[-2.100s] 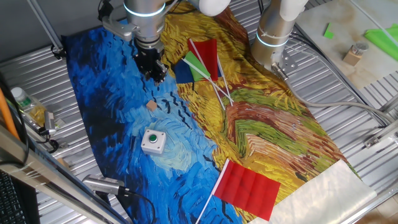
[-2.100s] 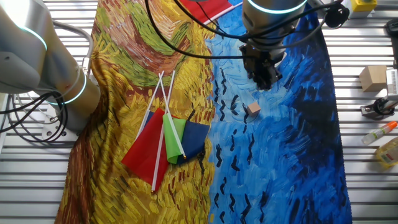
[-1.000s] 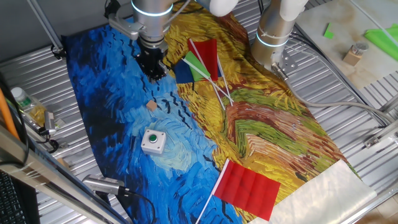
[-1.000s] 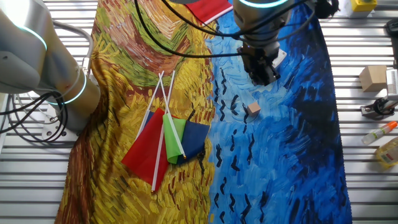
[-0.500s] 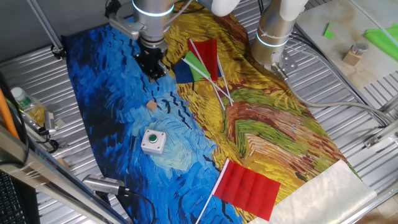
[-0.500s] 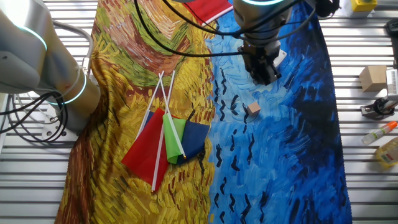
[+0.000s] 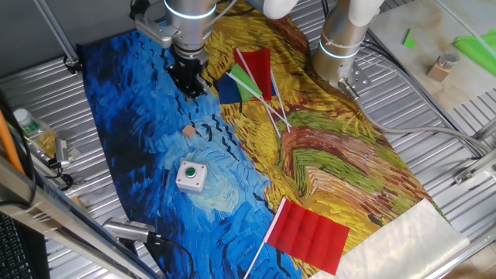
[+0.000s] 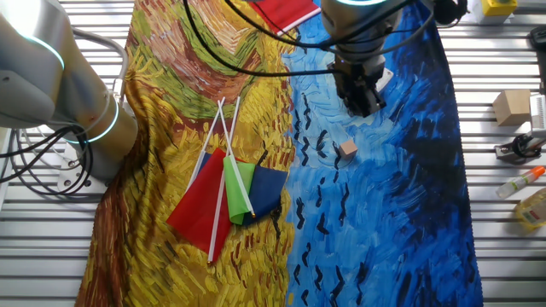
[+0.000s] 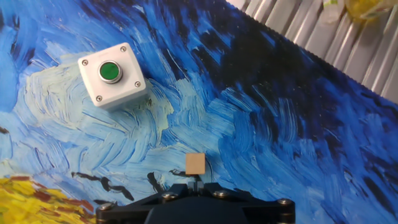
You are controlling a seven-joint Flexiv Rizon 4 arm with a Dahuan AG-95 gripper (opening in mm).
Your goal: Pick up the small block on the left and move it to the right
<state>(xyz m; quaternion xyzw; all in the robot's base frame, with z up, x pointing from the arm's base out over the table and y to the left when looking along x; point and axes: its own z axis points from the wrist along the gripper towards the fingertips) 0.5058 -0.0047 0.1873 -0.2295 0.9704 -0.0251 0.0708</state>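
Observation:
The small block is a tiny tan wooden cube on the blue part of the painted cloth, seen in one fixed view (image 7: 188,132), in the other fixed view (image 8: 346,151), and in the hand view (image 9: 195,163). My gripper (image 7: 194,91) hangs above the cloth, behind the block and apart from it. In the other fixed view the gripper (image 8: 363,107) stands above the block in the picture. In the hand view the block lies just beyond the gripper (image 9: 196,182). The jaws stand together with nothing between them.
A white box with a green button (image 7: 191,176) sits on the cloth near the block; it also shows in the hand view (image 9: 112,73). A bundle of flags (image 7: 249,76) lies to the right, and a red flag (image 7: 310,232) at the front. A second arm's base (image 7: 341,46) stands behind. A larger wooden block (image 8: 512,107) sits off the cloth.
Over the two seconds the gripper has hardly moved. In the last half second nothing visibly moved. The block has stayed put.

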